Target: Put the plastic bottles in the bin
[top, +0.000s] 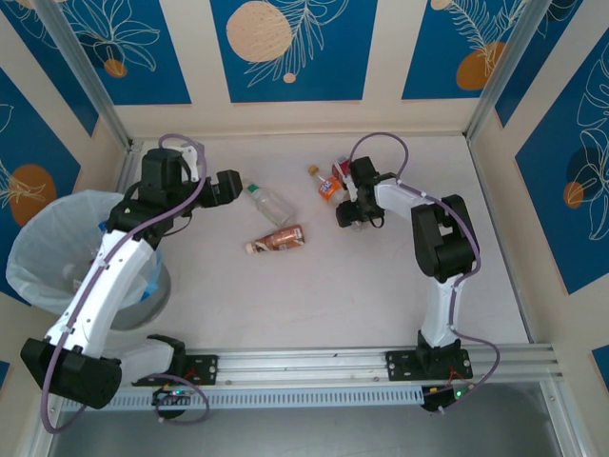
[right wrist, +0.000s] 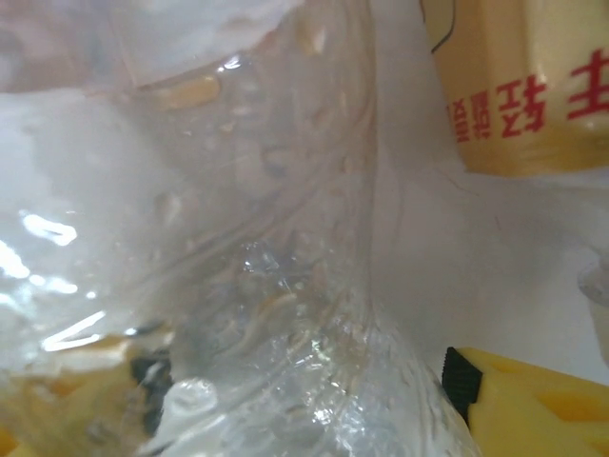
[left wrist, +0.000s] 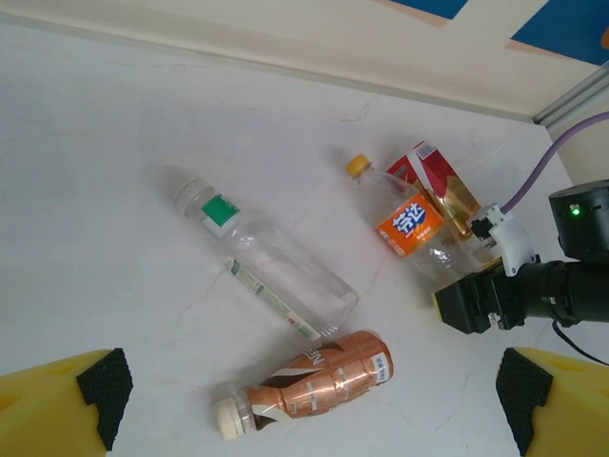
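Three plastic bottles lie on the white table. A clear bottle (top: pixel 269 204) (left wrist: pixel 276 267) with a green label band lies just right of my open left gripper (top: pixel 233 188) (left wrist: pixel 309 405). Nearer lies a copper-brown bottle (top: pixel 278 239) (left wrist: pixel 319 386) with a white cap. My right gripper (top: pixel 350 214) (left wrist: pixel 471 305) (right wrist: pixel 285 409) straddles the clear base of the orange-labelled bottle (top: pixel 328 184) (left wrist: pixel 411 225) (right wrist: pixel 238 238). Its right pad (right wrist: pixel 466 381) sits close beside the bottle's wall, and contact is unclear. The bin (top: pixel 57 214), lined with a white bag, stands at the left edge beside my left arm.
A red and tan carton (top: pixel 340 169) (left wrist: pixel 442 181) (right wrist: pixel 519 95) lies against the orange-labelled bottle on its far side. Walls close the table at the back and on both sides. A metal rail (top: pixel 314 364) runs along the near edge.
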